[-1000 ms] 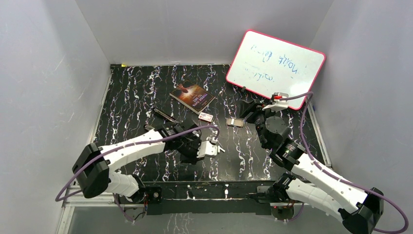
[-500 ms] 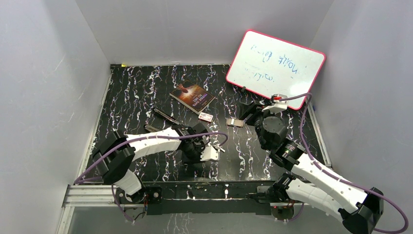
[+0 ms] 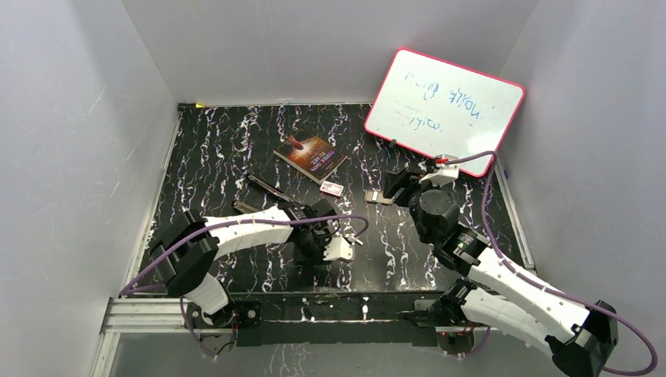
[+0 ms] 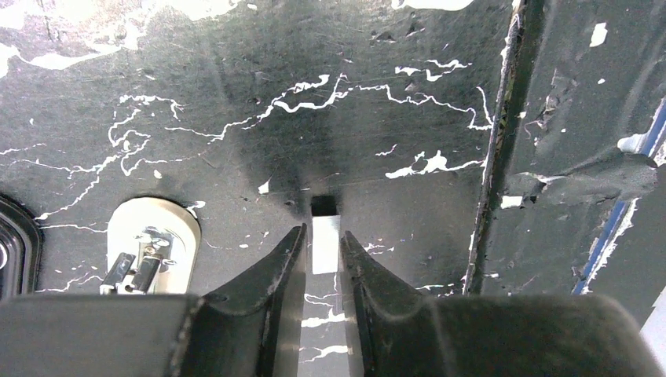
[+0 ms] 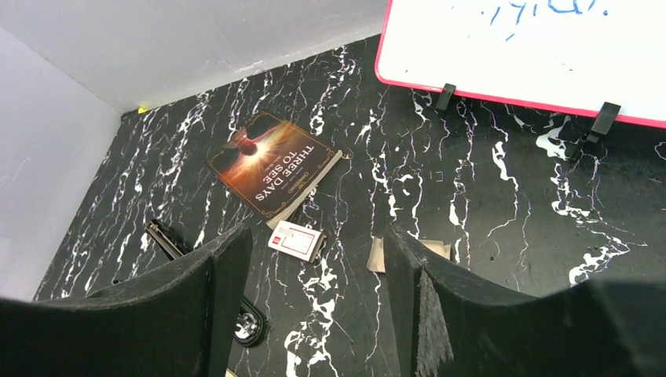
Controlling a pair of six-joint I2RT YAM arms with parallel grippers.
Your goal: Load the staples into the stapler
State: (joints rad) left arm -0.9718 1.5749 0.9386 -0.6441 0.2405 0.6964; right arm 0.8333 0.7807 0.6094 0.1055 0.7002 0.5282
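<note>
A black desk [image 3: 220,141] veined with white carries a book [image 3: 311,157] near the middle, a small white-and-red box [image 3: 332,188] just beside its near corner, a black stapler [image 3: 265,188] further left, and a red-framed whiteboard [image 3: 444,106] propped at far right

A black tabletop [image 3: 220,149] veined with white marbling forms the floor of a booth. Plain pale grey walls [image 3: 314,47] close it in on three sides. A red-rimmed whiteboard [image 3: 444,106] with blue scribbles leans in the far right corner. The light is soft and even.
</note>
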